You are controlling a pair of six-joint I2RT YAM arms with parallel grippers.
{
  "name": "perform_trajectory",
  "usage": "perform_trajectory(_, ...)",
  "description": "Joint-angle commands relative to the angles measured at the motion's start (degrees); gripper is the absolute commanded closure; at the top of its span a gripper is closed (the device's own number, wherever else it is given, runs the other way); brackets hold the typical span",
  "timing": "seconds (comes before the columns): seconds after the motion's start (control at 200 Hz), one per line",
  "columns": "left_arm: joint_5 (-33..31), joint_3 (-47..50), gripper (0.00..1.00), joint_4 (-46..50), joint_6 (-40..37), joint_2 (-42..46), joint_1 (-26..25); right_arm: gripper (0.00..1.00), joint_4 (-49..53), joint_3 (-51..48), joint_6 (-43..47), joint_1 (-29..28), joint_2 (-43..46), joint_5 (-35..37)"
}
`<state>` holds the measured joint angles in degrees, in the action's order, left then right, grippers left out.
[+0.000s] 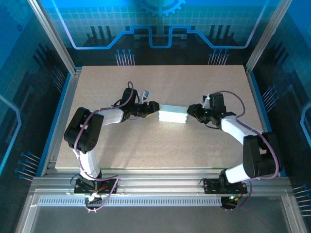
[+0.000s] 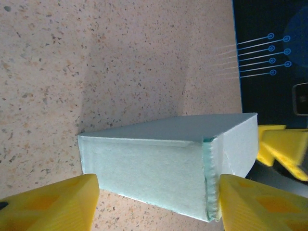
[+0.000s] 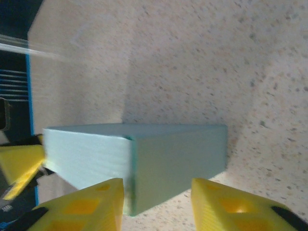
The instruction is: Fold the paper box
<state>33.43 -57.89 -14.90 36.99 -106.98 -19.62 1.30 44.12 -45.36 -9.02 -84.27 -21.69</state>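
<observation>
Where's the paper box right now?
In the top view, the paper box sits in the middle of the table, between the left tool at its left end and the right tool at its right end.

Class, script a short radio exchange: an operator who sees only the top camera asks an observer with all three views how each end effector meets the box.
Operator: From above, the left end effector seems to touch the box. Is it pinching?
Observer: Its yellow fingers flank the box's end face, one against the edge; a firm pinch I can't confirm.
Operator: And the right end effector?
Observer: Its fingers stand apart, with one corner edge of the box between them.
</observation>
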Motion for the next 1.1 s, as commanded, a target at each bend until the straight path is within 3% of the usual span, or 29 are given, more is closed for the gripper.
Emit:
perform_trajectory(0.0,-3.77,1.38,0.42,9.70,-1.66,-3.76,0.02,0.68,1.15,-1.51,1.35,-0.32,-1.51,1.23)
perform_trajectory(0.125,-3.29,0.87,0.45,10.02,-1.81,-4.46,0.02,0.82,2.46,-1.51,2.44,-0.06,-0.37,1.41)
perform_trajectory(0.2,-3.52,0.67,0.45,10.42,-2.13,-4.31,0.02,0.81,4.70,-0.22,4.38,-0.28,1.50,1.24)
perform_trajectory(0.26,-3.63,0.34,0.44,11.21,-2.95,-4.05,0.02,0.70,7.97,1.83,7.70,-0.97,3.71,2.61)
perform_trajectory(0.35,-3.68,-0.98,0.39,12.95,-4.50,-4.01,0.08,0.45,14.08,5.78,14.74,-2.07,6.70,7.77)
perform_trajectory(0.44,-3.12,-2.65,0.38,14.45,-5.96,-4.55,0.02,0.30,18.26,10.20,23.77,-3.41,8.06,10.98)
perform_trajectory(0.55,-2.58,-4.86,0.38,16.74,-7.83,-5.41,0.02,0.17,22.62,14.45,42.24,-9.09,8.07,13.60)
perform_trajectory(0.63,-2.31,-6.50,0.38,18.91,-9.28,-5.95,0.02,0.00,25.80,16.50,56.62,-14.59,6.22,18.51)
perform_trajectory(0.675,-2.17,-7.10,0.38,19.66,-9.81,-6.22,0.10,0.00,27.97,18.19,61.47,-15.95,4.24,19.96)
perform_trajectory(0.901,-0.78,-8.46,0.38,21.00,-11.73,-6.66,0.24,0.00,31.85,23.80,77.14,-14.16,-4.98,14.13)
perform_trajectory(0.996,-0.57,-8.52,0.38,21.48,-12.38,-6.67,0.28,0.00,36.18,27.81,80.83,-12.03,-9.08,9.51)
perform_trajectory(1.096,-0.30,-8.64,0.38,21.79,-12.82,-6.58,0.28,0.00,39.52,31.98,82.78,-11.47,-13.51,9.91)
